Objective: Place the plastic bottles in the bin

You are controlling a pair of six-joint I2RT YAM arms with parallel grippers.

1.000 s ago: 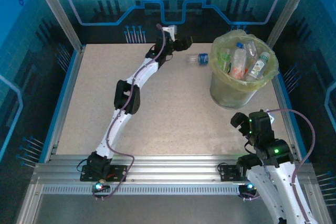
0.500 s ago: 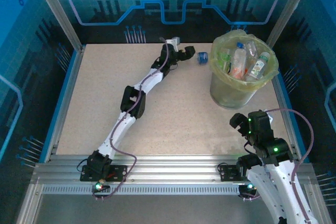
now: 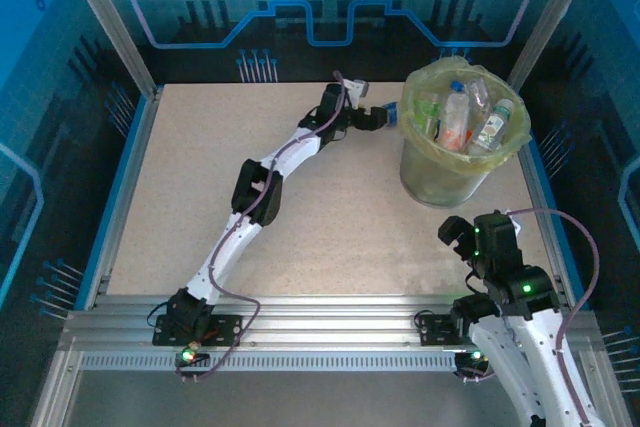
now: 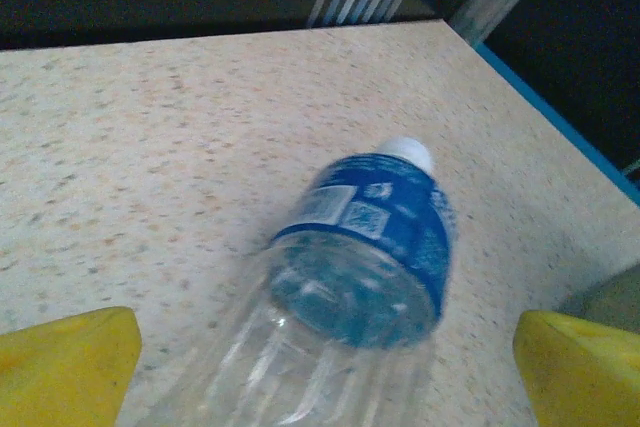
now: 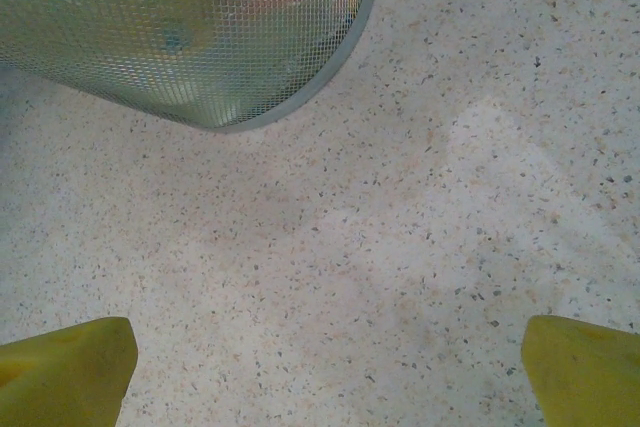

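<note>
The blue-labelled bottle (image 4: 360, 267) lies on the tabletop (image 4: 150, 147) just beside the bin (image 3: 440, 172), upper centre of the overhead view. Over the past second my left gripper (image 3: 376, 119) has swung right onto it. Its fingers (image 4: 65, 362) are spread either side, so I judge pinching comes next. The bin holds at least 4 bottles (image 3: 456, 112). My right gripper (image 3: 462, 235) hangs with fingers spread.

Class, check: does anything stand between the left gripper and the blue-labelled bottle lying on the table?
Nothing visible does. The blue-labelled bottle lies on its side between the open fingers of the left gripper, cap pointing away.
</note>
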